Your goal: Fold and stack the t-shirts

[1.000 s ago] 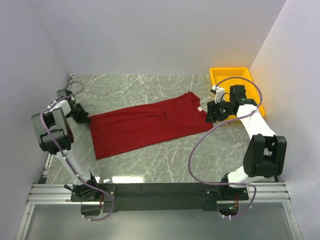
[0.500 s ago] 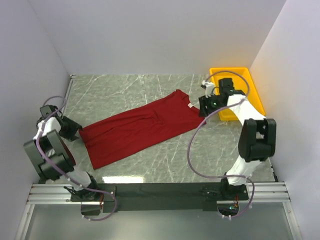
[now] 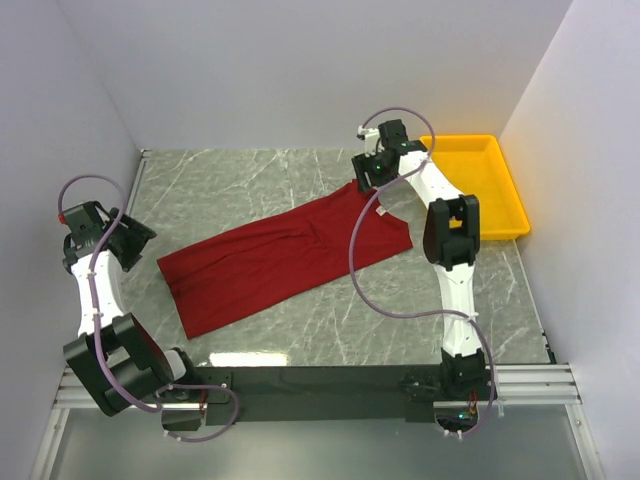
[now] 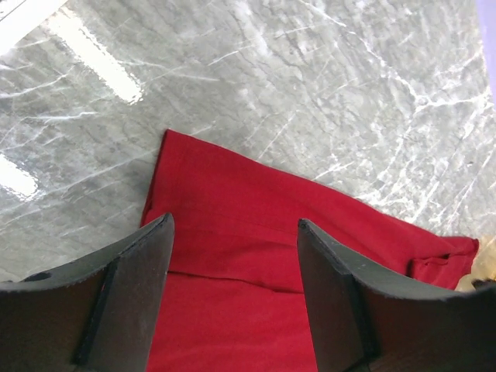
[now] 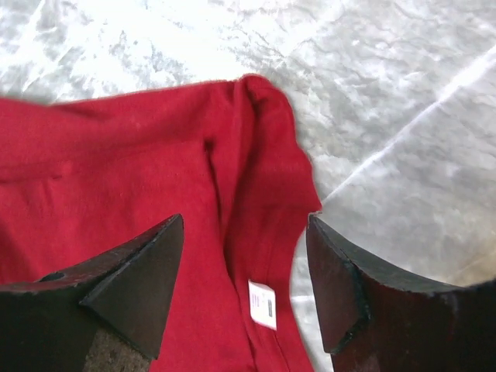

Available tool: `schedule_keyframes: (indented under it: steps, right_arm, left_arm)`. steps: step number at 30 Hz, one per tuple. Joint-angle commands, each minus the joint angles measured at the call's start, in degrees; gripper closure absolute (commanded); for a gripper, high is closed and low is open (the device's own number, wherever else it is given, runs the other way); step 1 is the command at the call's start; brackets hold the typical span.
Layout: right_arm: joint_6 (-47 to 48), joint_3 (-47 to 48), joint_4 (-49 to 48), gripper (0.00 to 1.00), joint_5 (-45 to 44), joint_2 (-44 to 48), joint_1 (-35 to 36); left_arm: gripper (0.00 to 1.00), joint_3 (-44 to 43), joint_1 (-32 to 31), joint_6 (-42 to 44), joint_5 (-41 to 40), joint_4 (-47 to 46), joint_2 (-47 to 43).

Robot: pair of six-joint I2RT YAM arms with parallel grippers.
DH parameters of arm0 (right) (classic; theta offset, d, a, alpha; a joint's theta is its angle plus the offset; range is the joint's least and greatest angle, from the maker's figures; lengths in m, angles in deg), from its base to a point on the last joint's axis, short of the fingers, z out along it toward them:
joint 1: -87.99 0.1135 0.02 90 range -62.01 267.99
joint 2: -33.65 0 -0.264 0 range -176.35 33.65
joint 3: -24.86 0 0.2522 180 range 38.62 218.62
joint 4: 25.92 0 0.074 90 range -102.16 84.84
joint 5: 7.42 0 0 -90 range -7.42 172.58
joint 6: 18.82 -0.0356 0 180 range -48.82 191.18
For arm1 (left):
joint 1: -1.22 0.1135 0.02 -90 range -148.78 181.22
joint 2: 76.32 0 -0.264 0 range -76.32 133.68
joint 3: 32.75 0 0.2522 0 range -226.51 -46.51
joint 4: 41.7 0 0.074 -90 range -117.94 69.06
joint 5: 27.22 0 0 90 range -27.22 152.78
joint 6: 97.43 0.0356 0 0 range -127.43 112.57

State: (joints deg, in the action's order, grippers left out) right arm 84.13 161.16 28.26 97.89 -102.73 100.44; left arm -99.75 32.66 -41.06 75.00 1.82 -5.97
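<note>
Top external view. The dark red t-shirt lies flat on the marble-patterned bench, left of the yellow tray. It forms a long strip that appears folded lengthwise. Its collar end is nearest the tray and its hem end farthest from it. The right pincer hangs over the collar end, near the tray. The left pincer sits beyond the hem end, well apart from the tray.

Left wrist view. The left pincer is released, with cloth showing in the gap between its fingers and nothing gripped. A hem corner lies just ahead of it, on the side away from the tray.

Right wrist view. The right pincer is also released and holds nothing. Below it are the collar edge, a raised ridge of cloth and the small white tag. I cannot tell whether the fingertips touch the cloth.

Handling (judgement). The shirt looks light, limp and not fragile. It will sag from any single hold and probably slide on the glossy bench. Pinch all layers at the edges: the hem corner on the far end, the collar ridge or shoulder on the tray end. Lift both ends evenly.
</note>
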Motion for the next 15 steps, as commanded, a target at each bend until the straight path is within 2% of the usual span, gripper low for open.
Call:
schedule_keyframes:
  steps: [1,15]
  right_arm:
    - [-1.88,6.55,2.29,0.29,-3.18,-2.74,0.56]
    - [-0.73,13.60,7.30,0.33,-6.52,-10.22,1.88]
  left_arm:
    - [0.30,-0.47,0.02,0.76,1.65,-0.50,-1.70]
    - [0.29,-2.49,0.02,-0.21,5.61,0.56,-1.97]
